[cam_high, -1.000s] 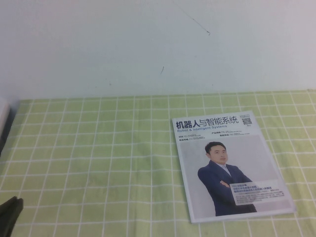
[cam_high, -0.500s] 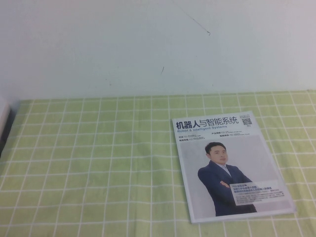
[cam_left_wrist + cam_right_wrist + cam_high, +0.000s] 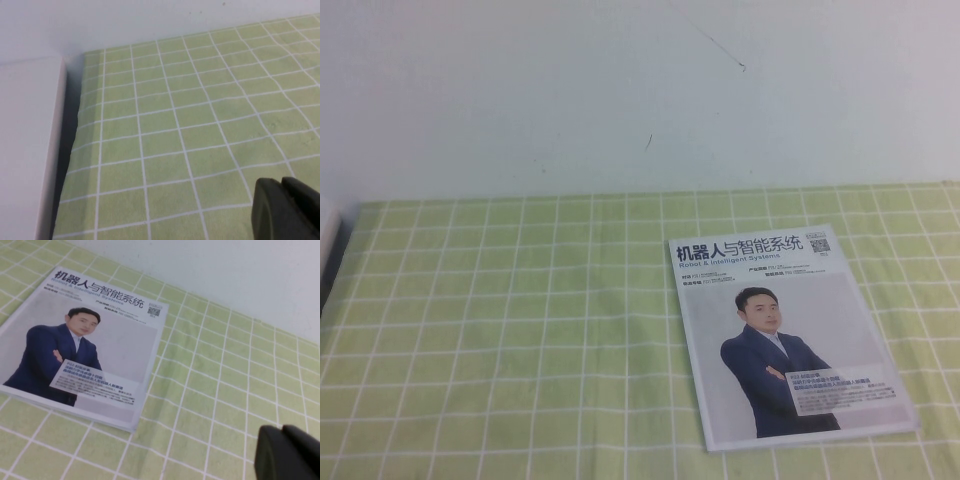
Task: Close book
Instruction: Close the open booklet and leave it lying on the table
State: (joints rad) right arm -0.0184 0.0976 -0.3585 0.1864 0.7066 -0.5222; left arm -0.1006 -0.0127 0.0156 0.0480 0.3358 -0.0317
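Observation:
The book is a magazine lying shut and flat on the green checked cloth, front right in the high view, cover up with a man in a dark suit. The right wrist view shows the same book off to one side of my right gripper, whose black fingers are pressed together over bare cloth, well apart from the book. My left gripper is shut too and holds nothing; it hovers over bare cloth near the table's left side. Neither gripper appears in the high view.
The green checked tablecloth covers the table up to a white wall. A white box or ledge stands beside the cloth's left edge, also seen as a sliver in the high view.
The dark tip of the left arm at the high view's lower left corner a second ago has withdrawn out of view. The book has not moved.

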